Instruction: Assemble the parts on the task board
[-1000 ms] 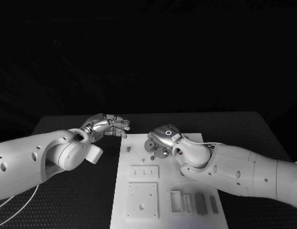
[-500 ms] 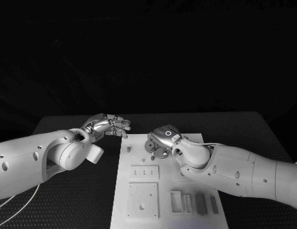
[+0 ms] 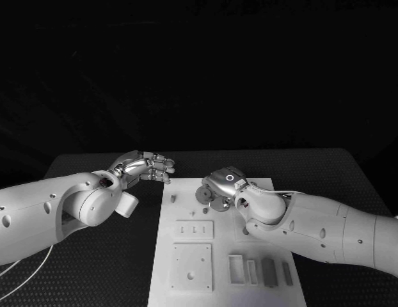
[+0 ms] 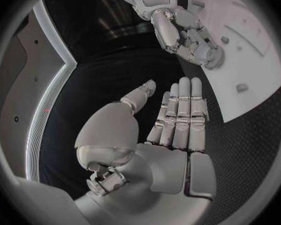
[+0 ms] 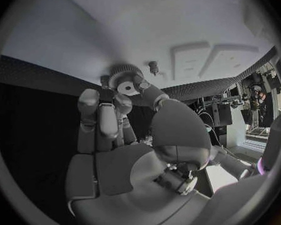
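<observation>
The white task board (image 3: 219,289) lies in the middle of the black table. My right hand (image 3: 219,189) hovers over its far end and pinches a small toothed gear (image 3: 205,194) between thumb and fingertips. In the right wrist view the gear (image 5: 124,80) hangs just above the board (image 5: 140,25), close to a short peg (image 5: 153,66). My left hand (image 3: 146,167) floats over the table just off the board's far left corner. Its fingers (image 4: 180,116) are straight and close together, and it holds nothing. The left wrist view also shows the right hand (image 4: 185,31) over the board (image 4: 256,60).
Small pegs (image 3: 172,199) (image 3: 205,211) stand on the board near the right hand. Nearer me the board carries a plate with three holes (image 3: 194,230), a square plate (image 3: 192,268) and several upright rectangular pieces (image 3: 259,271). Textured table (image 3: 98,268) flanks the board.
My right hand with the gear has edged slightly to the right. My left hand has stayed where it was, fingers still close together.
</observation>
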You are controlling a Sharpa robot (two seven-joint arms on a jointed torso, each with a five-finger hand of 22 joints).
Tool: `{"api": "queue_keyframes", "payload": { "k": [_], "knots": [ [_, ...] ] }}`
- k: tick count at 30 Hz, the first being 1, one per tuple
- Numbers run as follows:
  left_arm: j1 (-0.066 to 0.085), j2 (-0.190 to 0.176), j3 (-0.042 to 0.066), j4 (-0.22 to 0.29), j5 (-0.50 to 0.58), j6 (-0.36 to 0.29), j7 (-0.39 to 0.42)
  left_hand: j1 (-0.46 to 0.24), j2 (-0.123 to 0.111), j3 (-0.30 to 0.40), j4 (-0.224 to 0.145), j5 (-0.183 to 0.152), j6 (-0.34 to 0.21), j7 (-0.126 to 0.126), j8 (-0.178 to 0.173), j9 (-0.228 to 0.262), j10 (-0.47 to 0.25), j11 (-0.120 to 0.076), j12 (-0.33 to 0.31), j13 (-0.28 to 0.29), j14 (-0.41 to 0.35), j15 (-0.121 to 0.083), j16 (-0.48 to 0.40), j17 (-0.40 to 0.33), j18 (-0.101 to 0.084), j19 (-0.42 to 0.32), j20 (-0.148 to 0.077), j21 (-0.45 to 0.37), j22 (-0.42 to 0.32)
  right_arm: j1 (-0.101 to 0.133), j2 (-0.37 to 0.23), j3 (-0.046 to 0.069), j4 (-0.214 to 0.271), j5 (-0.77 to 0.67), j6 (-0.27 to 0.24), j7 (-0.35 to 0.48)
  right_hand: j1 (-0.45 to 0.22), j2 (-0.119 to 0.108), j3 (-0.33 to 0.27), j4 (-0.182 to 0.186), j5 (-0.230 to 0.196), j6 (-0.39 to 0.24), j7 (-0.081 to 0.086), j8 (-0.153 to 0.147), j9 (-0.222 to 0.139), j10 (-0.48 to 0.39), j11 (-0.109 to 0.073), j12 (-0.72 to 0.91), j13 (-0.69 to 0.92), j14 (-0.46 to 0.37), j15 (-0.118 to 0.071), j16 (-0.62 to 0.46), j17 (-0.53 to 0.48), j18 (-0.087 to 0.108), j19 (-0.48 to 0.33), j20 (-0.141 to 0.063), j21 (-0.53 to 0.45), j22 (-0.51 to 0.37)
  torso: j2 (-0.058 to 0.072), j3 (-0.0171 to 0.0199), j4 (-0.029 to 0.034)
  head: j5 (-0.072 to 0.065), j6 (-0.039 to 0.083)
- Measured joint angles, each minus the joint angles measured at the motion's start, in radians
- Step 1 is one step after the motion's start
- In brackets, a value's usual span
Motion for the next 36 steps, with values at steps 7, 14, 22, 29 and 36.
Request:
{"api": "queue_keyframes", "payload": {
  "k": [7, 14, 22, 29, 36],
  "knots": [
    [0.000, 0.000, 0.000, 0.000, 0.000, 0.000, 0.000, 0.000, 0.000, 0.000, 0.000, 0.000, 0.000, 0.000, 0.000, 0.000, 0.000, 0.000, 0.000, 0.000, 0.000, 0.000, 0.000, 0.001, 0.000, 0.000, 0.000, 0.000, 0.000, 0.000, 0.001, 0.000, -0.003, 0.019, -0.002, 0.001, -0.008, -0.043, 0.014, 0.027, 0.000, -0.008, 0.009, -0.046, 0.004, -0.002, 0.020, -0.013, -0.003, -0.014, 0.013, -0.008, -0.013, 0.000, 0.002, 0.001, -0.006, 0.000, 0.000, 0.0001, 0.0000, -0.001, 0.000],
    [0.000, 0.000, 0.000, 0.000, 0.000, 0.000, 0.000, 0.000, 0.000, 0.000, 0.000, 0.000, 0.000, 0.000, 0.000, 0.000, 0.000, 0.000, -0.004, 0.000, 0.000, 0.000, -0.004, 0.001, 0.000, 0.000, 0.000, 0.000, 0.000, -0.002, -0.004, -0.002, -0.005, 0.037, -0.002, 0.002, -0.004, -0.067, 0.018, 0.051, 0.001, -0.069, 0.035, -0.086, -0.026, -0.011, 0.033, -0.013, -0.003, -0.010, 0.020, -0.008, -0.015, 0.000, 0.011, -0.004, -0.010, 0.000, 0.000, 0.0000, 0.0005, -0.002, 0.000],
    [0.000, 0.000, 0.000, -0.003, 0.000, 0.000, 0.000, 0.000, 0.000, 0.000, 0.000, 0.000, 0.000, 0.000, 0.000, -0.001, 0.000, 0.000, -0.004, 0.001, 0.000, 0.000, -0.004, 0.002, 0.000, 0.000, 0.000, -0.004, 0.001, -0.003, -0.026, -0.002, 0.013, 0.060, -0.004, 0.006, -0.004, -0.077, 0.018, 0.056, 0.001, -0.073, 0.033, -0.087, -0.029, -0.011, 0.033, -0.013, -0.003, -0.010, 0.020, -0.008, -0.012, 0.000, 0.011, -0.004, -0.010, 0.000, 0.000, -0.0007, 0.0011, -0.003, -0.002],
    [0.000, 0.000, 0.000, -0.003, 0.000, 0.000, -0.001, 0.000, 0.000, 0.000, 0.000, 0.000, 0.000, 0.000, -0.004, -0.001, 0.000, 0.000, -0.004, 0.001, 0.004, 0.004, -0.004, 0.003, 0.000, 0.000, 0.000, -0.004, 0.001, -0.001, -0.054, 0.000, 0.044, 0.079, -0.015, 0.013, 0.000, -0.081, 0.021, 0.065, 0.001, -0.074, 0.033, -0.087, -0.029, -0.010, 0.032, -0.013, -0.003, -0.010, 0.020, -0.008, -0.009, 0.000, 0.011, -0.004, -0.010, 0.000, 0.000, -0.0007, 0.0012, -0.002, -0.003],
    [0.000, -0.007, 0.000, -0.002, 0.000, 0.000, -0.001, 0.000, 0.000, 0.000, 0.000, 0.000, 0.000, 0.000, -0.004, -0.001, 0.000, 0.000, -0.004, 0.001, 0.004, 0.004, -0.004, 0.004, 0.000, 0.000, 0.000, -0.004, 0.001, 0.027, -0.133, 0.032, 0.119, 0.128, -0.052, 0.037, 0.000, -0.081, 0.018, 0.075, 0.001, -0.054, 0.032, -0.072, -0.026, -0.003, 0.032, -0.013, -0.003, -0.007, 0.024, -0.008, 0.001, 0.000, 0.010, -0.004, -0.010, 0.000, 0.000, -0.0007, -0.0011, -0.003, -0.001]
  ]
}}
